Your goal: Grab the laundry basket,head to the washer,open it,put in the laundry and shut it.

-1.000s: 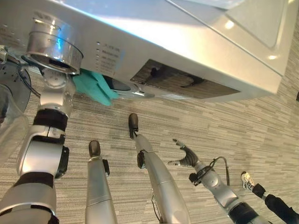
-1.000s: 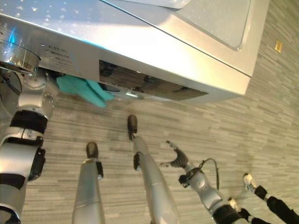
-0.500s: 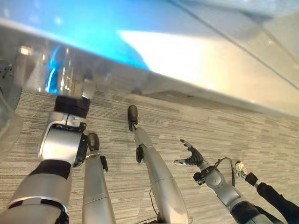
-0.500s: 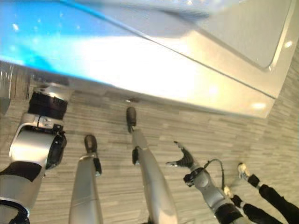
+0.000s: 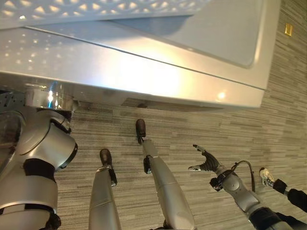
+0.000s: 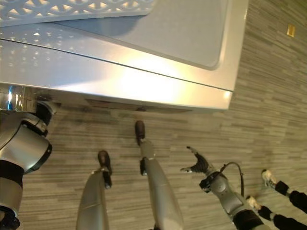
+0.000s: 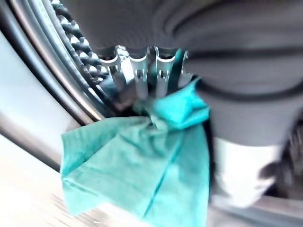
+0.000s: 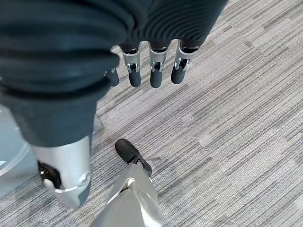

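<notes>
Left hand [image 7: 142, 78] releasing teal cloth [image 7: 142, 165] inside silver washer [image 5: 144, 72]; right hand [image 5: 207, 162] spread open over striped grey carpet [image 5: 230, 134].

Grey striped carpet floor [image 5: 240, 124] under the silver washer [image 5: 144, 72].

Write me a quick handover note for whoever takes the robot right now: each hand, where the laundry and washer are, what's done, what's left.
Left hand: fingers opening to release a teal cloth at the ribbed grey door seal of the washer, so the door is open.
Right hand: open and idle, low over the striped carpet, holding nothing.
A perforated white piece, possibly the laundry basket, lies on top of the washer.
Done: washer reached and opened.
Left: push the cloth fully into the drum, pull the arm out, shut the door. Whether other laundry is already inside cannot be told.
</notes>
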